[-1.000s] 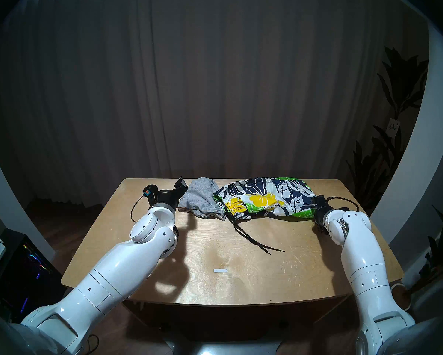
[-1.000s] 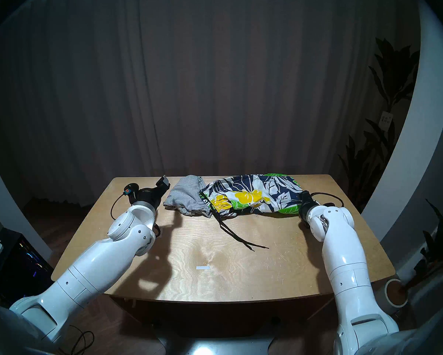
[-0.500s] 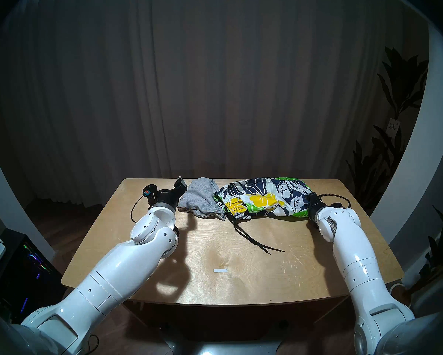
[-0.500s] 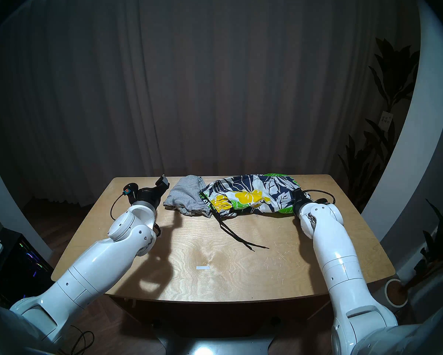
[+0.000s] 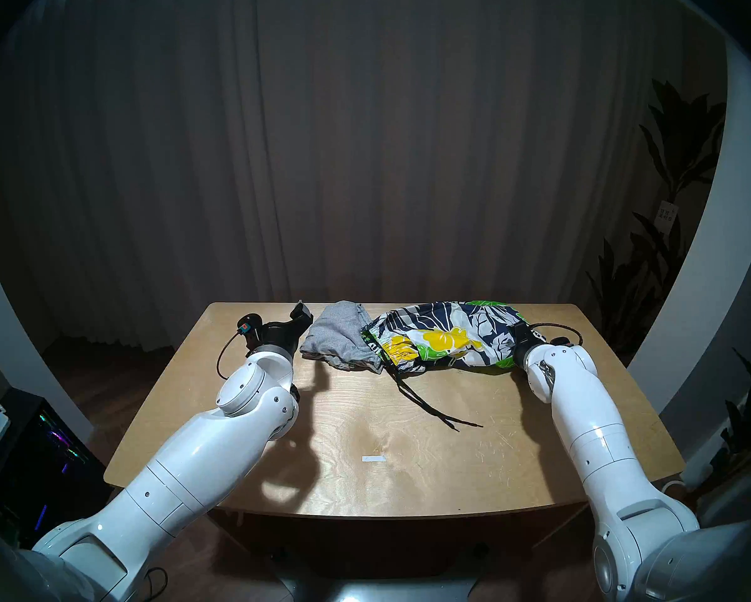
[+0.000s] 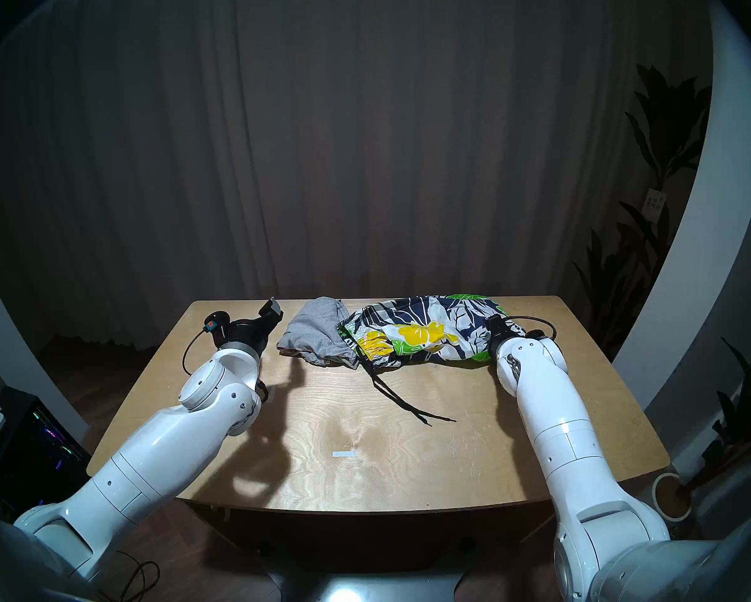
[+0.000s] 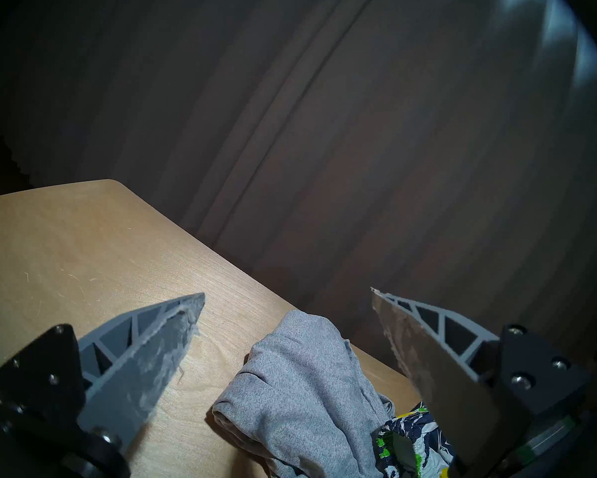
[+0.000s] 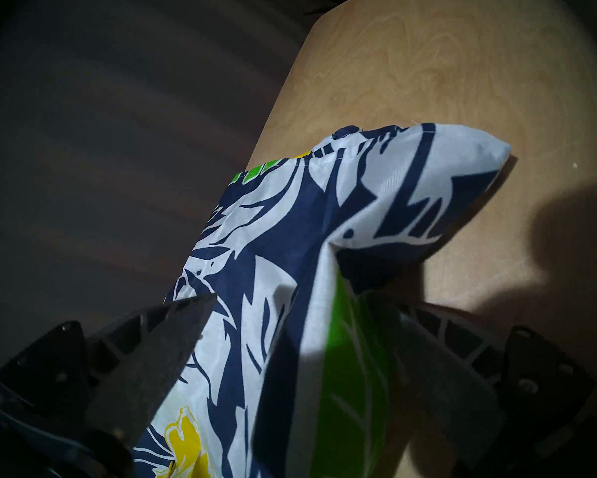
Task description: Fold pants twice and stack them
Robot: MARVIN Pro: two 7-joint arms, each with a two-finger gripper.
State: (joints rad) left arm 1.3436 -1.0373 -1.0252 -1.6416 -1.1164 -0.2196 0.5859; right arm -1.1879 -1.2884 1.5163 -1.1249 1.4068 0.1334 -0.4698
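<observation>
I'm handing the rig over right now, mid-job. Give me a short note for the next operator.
Left gripper: open, empty, beside the grey shorts.
Right gripper: jaws open around the right end of the floral shorts, not clamped.
Both pairs lie crumpled at the table's far edge, floral overlapping grey, drawstring trailing toward the robot.
Done: nothing folded.
Left: fold each twice, stack.

Two pairs of shorts lie side by side along the far edge of the bench (image 5: 408,466). The plain shorts (image 5: 339,340) lie left of the printed shorts (image 5: 447,336), touching them. The drawstring (image 5: 426,408) trails from the printed shorts toward the near edge. The left pincer (image 5: 304,316) stands just left of the plain shorts; the right pincer (image 8: 300,315) straddles the printed shorts' right end.
</observation>
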